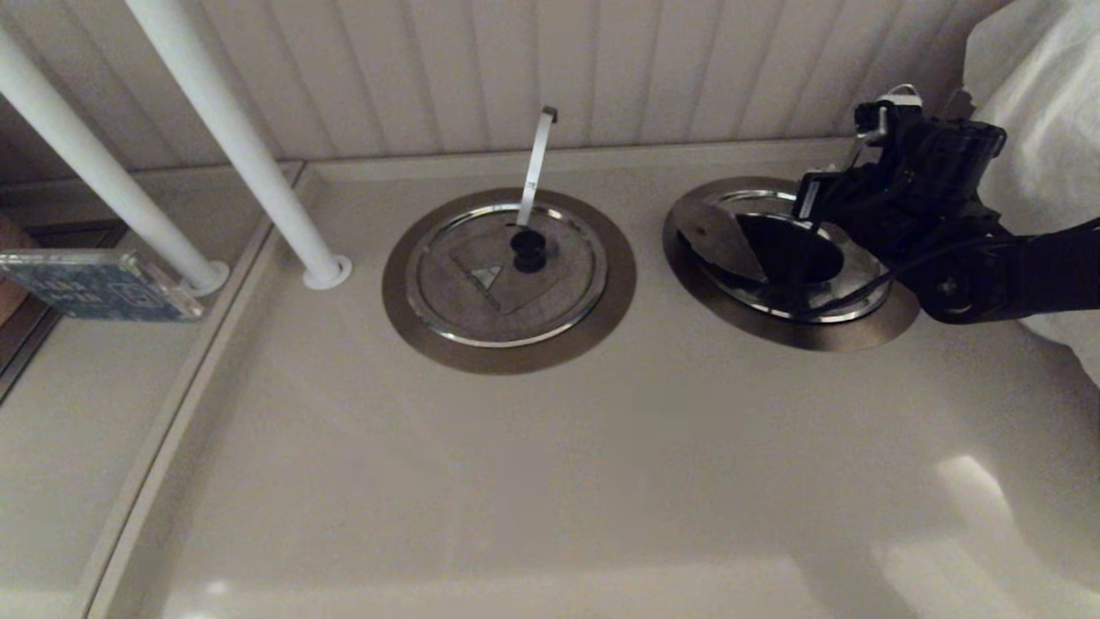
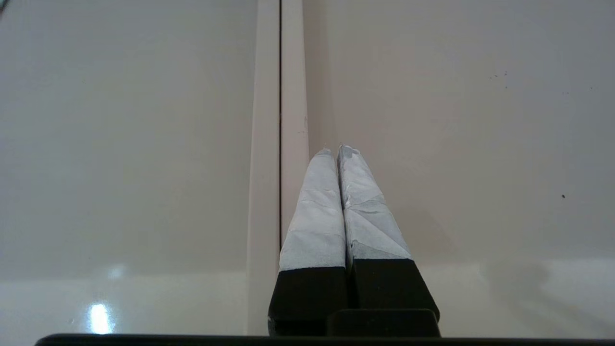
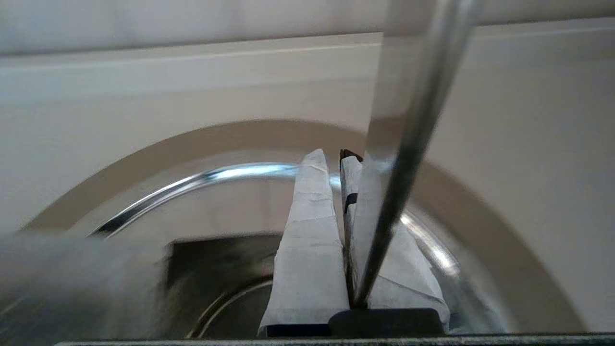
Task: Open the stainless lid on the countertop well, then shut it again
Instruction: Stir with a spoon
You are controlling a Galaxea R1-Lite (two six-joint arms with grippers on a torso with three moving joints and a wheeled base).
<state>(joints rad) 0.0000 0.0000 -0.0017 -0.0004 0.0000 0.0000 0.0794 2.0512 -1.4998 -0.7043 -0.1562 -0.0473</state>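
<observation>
two round steel collars sit in the desk [image 1: 533, 481]: the countertop well [image 1: 859, 331] and a second ring [image 1: 412, 318]. two lids: the stainless lid [image 1: 718, 236] and a closed lid [image 1: 464, 292]. two white poles [image 1: 232, 137]. one blue packet [image 1: 94, 284]. two grippers, left gripper [image 2: 335, 150] and right gripper [image 3: 331, 161].

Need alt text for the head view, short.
The right gripper is shut on the flat metal strip of the stainless lid, whose flap is raised over the dark opening of the countertop well at right. A second, closed lid with an upright strip sits in the centre ring.
</observation>
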